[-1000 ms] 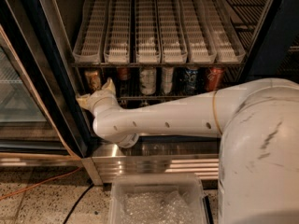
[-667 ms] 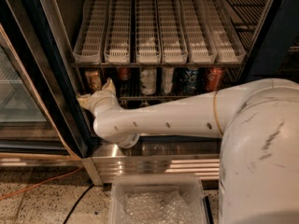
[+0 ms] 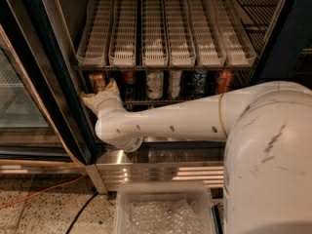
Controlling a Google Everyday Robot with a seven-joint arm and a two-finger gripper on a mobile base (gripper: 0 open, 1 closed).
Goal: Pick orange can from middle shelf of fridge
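1. Reaching into the fridge from the right, the white arm is stretching across its lower front, and the gripper is sitting at the left end of the middle shelf.
2. Its tan fingers are standing spread apart, not squeezing anything.
3. The orange can is standing upright at the far left of that shelf, just behind the gripper and showing between the two tips.
4. Other cans are lining up to its right, under the white trays.

One camera looks from above the arm's shoulder, down-forward and close, into fridge; gripper at middle shelf left end.
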